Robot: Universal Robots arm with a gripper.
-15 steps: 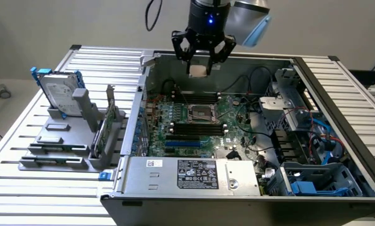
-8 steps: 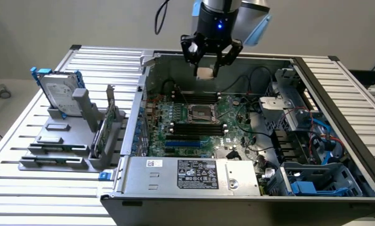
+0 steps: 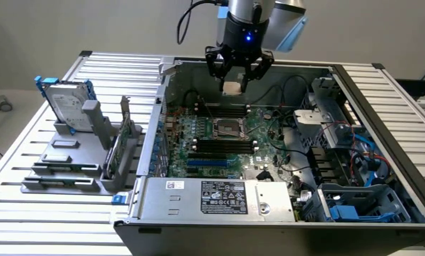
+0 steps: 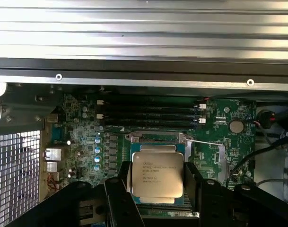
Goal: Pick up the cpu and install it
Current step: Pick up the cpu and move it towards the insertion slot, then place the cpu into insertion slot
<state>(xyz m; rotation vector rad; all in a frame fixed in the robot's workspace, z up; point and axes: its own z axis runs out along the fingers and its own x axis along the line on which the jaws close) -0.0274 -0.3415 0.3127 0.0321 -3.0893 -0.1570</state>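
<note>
We have the claw [image 3: 234,81] clamped on the cpu [image 4: 157,176] by two edges, hanging above the socket [image 4: 158,138], not touching. Risk, as we judge it: any skew or offset when lowered could mis-seat it & bend pins. Lid print is too small to read.

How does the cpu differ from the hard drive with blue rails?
The cpu is small and thin; the hard drive is much larger. The cpu hangs in the gripper above the open case; the hard drive stands on edge in a grey rack outside it. Both are silver.
</note>
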